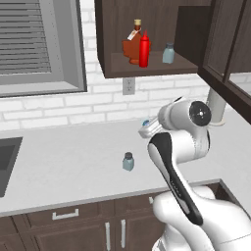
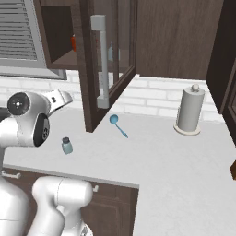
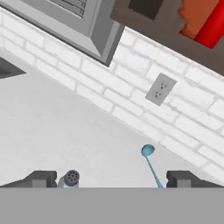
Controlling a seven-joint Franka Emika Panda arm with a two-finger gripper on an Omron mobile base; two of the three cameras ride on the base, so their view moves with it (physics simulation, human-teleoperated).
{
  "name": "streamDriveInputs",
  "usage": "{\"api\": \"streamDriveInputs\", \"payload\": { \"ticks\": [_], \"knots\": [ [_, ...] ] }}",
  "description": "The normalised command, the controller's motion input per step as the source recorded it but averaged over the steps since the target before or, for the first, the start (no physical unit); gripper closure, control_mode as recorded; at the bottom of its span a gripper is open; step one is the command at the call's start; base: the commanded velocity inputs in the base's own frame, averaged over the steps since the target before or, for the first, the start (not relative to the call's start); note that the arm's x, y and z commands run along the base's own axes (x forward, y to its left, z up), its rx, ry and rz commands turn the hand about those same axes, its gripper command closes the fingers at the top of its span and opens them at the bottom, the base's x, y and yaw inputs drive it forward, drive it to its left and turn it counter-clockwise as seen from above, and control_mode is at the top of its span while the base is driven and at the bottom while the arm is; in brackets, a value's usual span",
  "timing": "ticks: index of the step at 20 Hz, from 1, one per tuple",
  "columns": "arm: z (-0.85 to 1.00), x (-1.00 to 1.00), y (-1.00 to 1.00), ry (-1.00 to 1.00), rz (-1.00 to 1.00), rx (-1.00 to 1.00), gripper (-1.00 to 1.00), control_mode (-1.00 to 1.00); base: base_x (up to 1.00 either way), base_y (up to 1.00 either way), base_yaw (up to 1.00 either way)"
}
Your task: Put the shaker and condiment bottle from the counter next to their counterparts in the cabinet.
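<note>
Hand view: gripper [image 3: 111, 179] spread wide, empty, w/ shaker [image 3: 70, 178] just inside one fingertip [image 3: 41, 178] on counter [image 3: 52, 135]; blue spoon [image 3: 149, 159] nearer the other tip. Left base view: condiment bottle [image 1: 144, 49] in cabinet [image 1: 147, 68] well above gripper, touching maple syrup bottle [image 1: 133, 45]; twin shaker [image 1: 168, 53] beside.

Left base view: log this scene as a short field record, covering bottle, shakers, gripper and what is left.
red bottle: upright on the cabinet shelf, just in front of the syrup bottle
shelf shaker: on the same shelf, to the right, apart from the bottles
counter shaker: upright on the counter, untouched
spoon: blue, lying on the counter near the wall
gripper: open, holding nothing
left to do: counter shaker to the shelf
</note>
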Motion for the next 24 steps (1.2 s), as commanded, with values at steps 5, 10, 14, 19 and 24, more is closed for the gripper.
{"api": "streamDriveInputs", "payload": {
  "ticks": [5, 10, 14, 19, 24],
  "knots": [
    [-0.49, -0.52, 0.18, 0.03, 0.0, -0.03, -1.0, -1.0, 0.0, 0.0, 0.0],
    [-0.08, -0.24, 0.0, 0.11, 0.0, 0.09, -1.0, -1.0, 0.0, 0.0, 0.0],
    [0.0, -0.15, 0.0, 0.16, 0.0, 0.22, -1.0, -1.0, 0.0, 0.0, 0.0],
    [-0.11, -0.06, 0.03, 0.09, -0.01, 0.07, -1.0, -1.0, 0.0, 0.0, 0.0],
    [-0.34, -0.11, 0.1, 0.01, -0.04, 0.0, -1.0, -1.0, 0.0, 0.0, 0.0]
  ]
}}
